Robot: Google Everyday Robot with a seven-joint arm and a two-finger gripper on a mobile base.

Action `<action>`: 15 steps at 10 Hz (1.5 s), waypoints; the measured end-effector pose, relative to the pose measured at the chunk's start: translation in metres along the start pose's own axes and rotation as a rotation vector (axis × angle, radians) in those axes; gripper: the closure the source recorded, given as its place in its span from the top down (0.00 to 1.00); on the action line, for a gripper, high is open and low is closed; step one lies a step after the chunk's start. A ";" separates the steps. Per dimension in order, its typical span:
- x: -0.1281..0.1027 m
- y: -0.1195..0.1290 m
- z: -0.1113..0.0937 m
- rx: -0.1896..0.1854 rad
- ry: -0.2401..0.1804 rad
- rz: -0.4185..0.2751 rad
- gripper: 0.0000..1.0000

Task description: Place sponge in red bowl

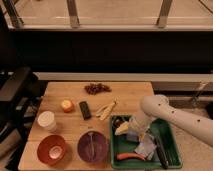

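Camera view: gripper (pixel 131 131) down inside green plastic tray (pixel 169 141), at right end of wooden desk (pixel 125 95). Can't tell whether it's spread or clamped. Something yellow, can't tell what, on its left side. Round red bowl (pixel 51 149) well left, beyond purple bowl (pixel 92 146).

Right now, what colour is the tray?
The tray is green, in the camera view; the gripper is over it.

Warm, dim light covers the table (pixel 70 92); daylight glares along the top, the wall (pixel 110 52) behind is black, and my gripper (pixel 130 133) hangs over the green tray (pixel 113 150), left side.
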 end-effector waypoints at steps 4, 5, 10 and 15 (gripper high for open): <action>0.000 -0.008 0.005 0.042 0.003 0.007 0.80; 0.000 -0.011 0.005 0.053 0.004 0.007 0.80; 0.007 -0.014 -0.008 0.056 0.007 -0.041 0.80; 0.024 -0.002 -0.010 0.086 0.034 -0.162 0.80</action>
